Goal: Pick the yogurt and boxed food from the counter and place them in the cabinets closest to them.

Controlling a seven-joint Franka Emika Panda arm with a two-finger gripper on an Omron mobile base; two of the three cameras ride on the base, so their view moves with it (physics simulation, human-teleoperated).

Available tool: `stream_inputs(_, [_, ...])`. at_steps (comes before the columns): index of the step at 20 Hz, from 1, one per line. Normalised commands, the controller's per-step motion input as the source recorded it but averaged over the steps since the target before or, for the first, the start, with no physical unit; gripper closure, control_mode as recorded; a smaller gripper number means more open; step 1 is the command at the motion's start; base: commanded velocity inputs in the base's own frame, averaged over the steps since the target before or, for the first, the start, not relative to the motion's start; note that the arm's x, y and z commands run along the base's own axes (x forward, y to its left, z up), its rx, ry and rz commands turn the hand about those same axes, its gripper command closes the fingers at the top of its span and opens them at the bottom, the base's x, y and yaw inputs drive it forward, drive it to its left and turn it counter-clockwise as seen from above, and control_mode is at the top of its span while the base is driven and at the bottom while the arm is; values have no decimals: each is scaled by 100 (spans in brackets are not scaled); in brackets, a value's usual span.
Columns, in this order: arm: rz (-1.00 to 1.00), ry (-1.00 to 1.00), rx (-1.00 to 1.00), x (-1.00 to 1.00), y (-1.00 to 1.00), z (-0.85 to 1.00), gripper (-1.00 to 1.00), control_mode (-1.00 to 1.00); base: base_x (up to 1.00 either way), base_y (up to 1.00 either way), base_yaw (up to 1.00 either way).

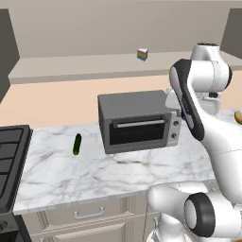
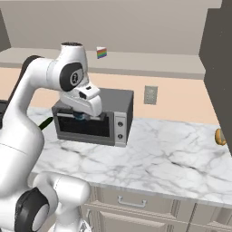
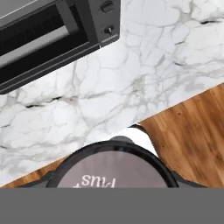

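Note:
The yogurt point(image 3: 114, 164), a round dark cup with a paler printed top, sits between my fingertips at the bottom of the hand view. My gripper point(image 3: 114, 179) is shut on it. The hand hangs above the counter point(image 3: 109, 96) near its front edge, just in front of the toaster oven point(image 3: 52, 35). In the right base view the gripper point(image 2: 81, 117) is level with the top of the oven door, a small dark thing in it. A tall dark cabinet point(image 2: 219, 68) stands at the far right. The boxed food is out of view.
A grey toaster oven point(image 1: 137, 120) stands mid-counter. A green cucumber point(image 1: 77, 144) lies to its left, and a black stove point(image 1: 12, 160) is at the far left. A rainbow-striped cube point(image 1: 142, 54) sits on the back ledge. An orange item point(image 2: 220, 137) lies at the counter's right end.

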Motion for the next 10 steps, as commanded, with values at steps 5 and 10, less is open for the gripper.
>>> stream_inputs(5, [0, -25, -5, -25, 3, 26, 100, -100, 0, 0, 0])
stream_inputs(10, [0, -27, 0, -23, 0, 42, 100, -100, 0, 0, 0])
